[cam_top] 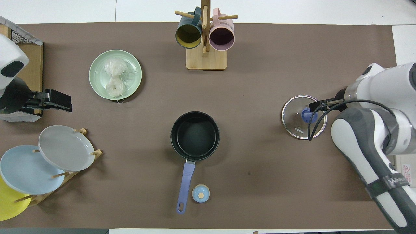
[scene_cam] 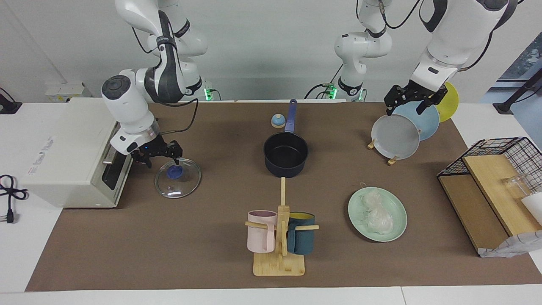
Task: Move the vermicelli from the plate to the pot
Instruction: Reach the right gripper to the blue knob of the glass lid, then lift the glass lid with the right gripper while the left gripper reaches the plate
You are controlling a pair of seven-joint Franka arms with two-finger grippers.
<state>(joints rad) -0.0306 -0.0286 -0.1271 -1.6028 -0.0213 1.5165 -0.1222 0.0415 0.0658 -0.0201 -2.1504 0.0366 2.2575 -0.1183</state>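
Observation:
The vermicelli (scene_cam: 377, 212) lies as a white tangle on the mint-green plate (scene_cam: 396, 231), toward the left arm's end of the table; it also shows in the overhead view (cam_top: 114, 78) on the plate (cam_top: 97, 65). The dark pot (scene_cam: 284, 169) stands uncovered and empty mid-table (cam_top: 195, 136), its blue handle (cam_top: 186, 182) pointing toward the robots. My left gripper (scene_cam: 406, 106) hangs open and empty in the air over the plate rack (cam_top: 60, 101). My right gripper (scene_cam: 163, 161) is open, low over the glass lid (scene_cam: 178, 180).
The glass lid with a blue knob (cam_top: 306, 115) lies beside a white appliance (scene_cam: 72, 152). A rack with grey, light-blue and yellow plates (scene_cam: 396, 137), a mug tree with two mugs (scene_cam: 279, 237), a small blue bell (scene_cam: 277, 121) and a wire basket (scene_cam: 495, 182) stand around.

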